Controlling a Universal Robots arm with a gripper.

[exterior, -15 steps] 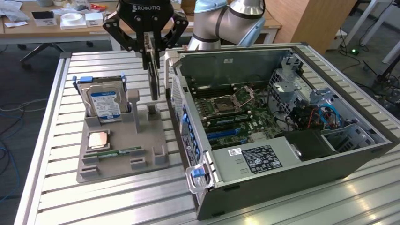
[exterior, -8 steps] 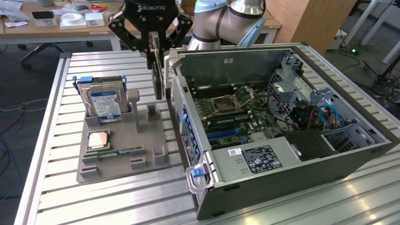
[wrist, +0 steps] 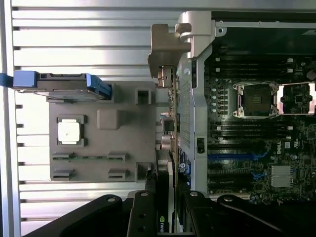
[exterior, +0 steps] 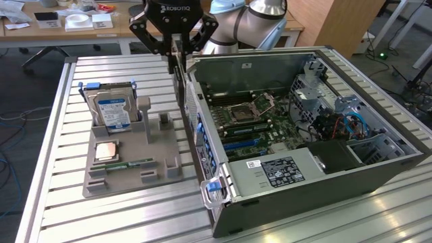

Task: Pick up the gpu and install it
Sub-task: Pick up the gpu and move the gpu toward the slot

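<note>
— Where was the gpu just then, that green circuit-board card with the silver metal bracket?

— In the air, on edge, clenched between the fingers of the black claw. It hung close alongside the perforated rear wall of the open grey computer case, above the gap between that case and the grey moulded fixture on the slatted metal tabletop. None of it sat in a slot.

— What worried you?

— The bracket was right by the wall's top lip. I judged that a descent from there could snag it on the sheet metal and twist the card in the grip.

— And inside the case?

— The blue expansion slots on the green motherboard were narrow. A card arriving tilted or off-line might ride on a slot's edge or damage the contacts.

— Anything else close by?

— The silver hard drive with the blue-white label stood upright in the fixture, well apart, so I saw little risk there.
</note>
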